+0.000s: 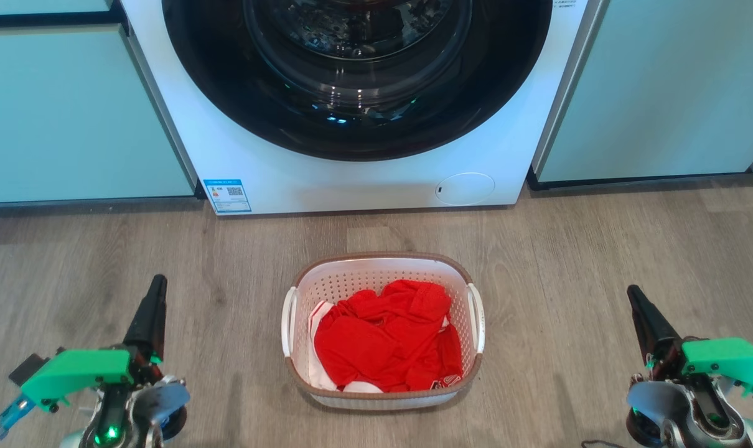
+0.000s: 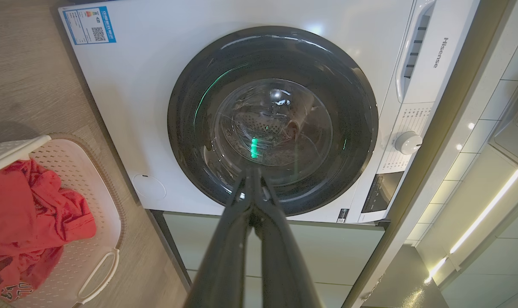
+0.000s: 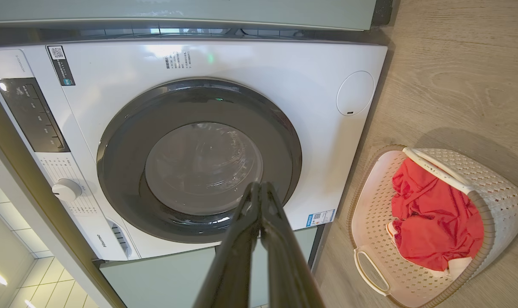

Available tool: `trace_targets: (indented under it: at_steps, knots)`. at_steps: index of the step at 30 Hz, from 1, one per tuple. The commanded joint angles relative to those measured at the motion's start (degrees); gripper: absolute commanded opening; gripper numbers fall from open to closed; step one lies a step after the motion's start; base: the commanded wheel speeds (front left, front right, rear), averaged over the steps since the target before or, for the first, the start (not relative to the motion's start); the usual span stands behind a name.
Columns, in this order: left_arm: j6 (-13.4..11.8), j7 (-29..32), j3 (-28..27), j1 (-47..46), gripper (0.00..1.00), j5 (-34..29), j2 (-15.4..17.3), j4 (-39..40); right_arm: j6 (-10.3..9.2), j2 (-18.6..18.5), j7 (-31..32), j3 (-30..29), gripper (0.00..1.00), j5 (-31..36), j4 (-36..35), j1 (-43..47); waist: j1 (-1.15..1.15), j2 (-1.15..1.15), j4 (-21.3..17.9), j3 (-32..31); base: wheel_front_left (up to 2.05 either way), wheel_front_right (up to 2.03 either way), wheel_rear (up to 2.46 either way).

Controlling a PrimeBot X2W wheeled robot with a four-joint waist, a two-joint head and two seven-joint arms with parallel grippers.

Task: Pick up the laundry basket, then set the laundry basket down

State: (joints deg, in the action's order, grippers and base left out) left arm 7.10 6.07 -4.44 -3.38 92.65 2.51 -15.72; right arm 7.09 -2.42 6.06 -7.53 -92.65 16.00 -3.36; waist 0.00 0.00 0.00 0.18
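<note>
A: Two sets of jaws, left and right, sit pinched shut and empty, well apart from the laundry basket [image 1: 383, 256] on the floor [image 1: 165, 249] between them, before the washing machine [image 1: 327, 180].

B: We fear a lopsided lift: catch one handle [image 1: 476, 317] only, and we tip the red clothes [image 1: 383, 339] out. Our jaws must also open first, or they just shove it.

You have the laundry basket [image 1: 358, 280] standing upright on the wood-look floor [image 1: 600, 261], close in front of the washing machine [image 1: 351, 180].
</note>
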Motion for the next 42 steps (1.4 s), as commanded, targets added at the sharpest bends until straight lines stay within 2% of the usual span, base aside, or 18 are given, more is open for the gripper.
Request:
trace_targets:
  at_steps: [1, 27, 28, 29, 32, 42]
  knots:
    - [0.4, 0.4, -2.1, -2.8, 0.00, -0.5, 0.4, 1.7, 0.40, -0.5, 0.4, 1.0, 0.00, 0.5, -2.0, -2.8, 0.00, 0.00, 0.0, 0.0, 0.00, 0.00, 0.00]
    - [0.4, 0.4, -2.1, -2.8, 0.00, -0.5, 0.4, 1.7, 0.40, -0.5, 0.4, 1.0, 0.00, 0.5, -2.0, -2.8, 0.00, 0.00, 0.0, 0.0, 0.00, 0.00, 0.00]
    - [0.0, 0.0, 0.0, 0.0, 0.00, 0.0, 0.0, 0.0, 0.00, 0.0, 0.0, 0.0, 0.00, 0.0, 0.0, 0.0, 0.00, 0.00, 0.0, 0.0, 0.00, 0.00, 0.00]
    - [0.0, -0.1, 0.1, 0.1, 1.00, 0.0, 0.0, -0.4, 0.00, 0.0, -0.1, 0.1, 1.00, 0.0, 0.4, 0.1, 0.00, 0.00, 0.0, 0.0, 0.00, 0.00, 0.00]
    - [-0.1, -0.1, 0.3, 1.6, 1.00, 0.0, -0.3, -3.0, -0.01, 0.5, -0.1, 0.4, 1.00, 0.0, 3.1, 1.4, 0.00, 0.00, 0.0, 0.0, 0.00, 0.00, 0.00]
    - [-0.1, -1.8, 0.9, 1.8, 1.00, -1.8, -0.2, -1.2, 0.02, 0.4, -1.8, 1.8, 1.00, 1.1, 2.4, 1.3, 0.00, 0.00, -0.1, -0.1, 0.00, 0.00, 0.00]
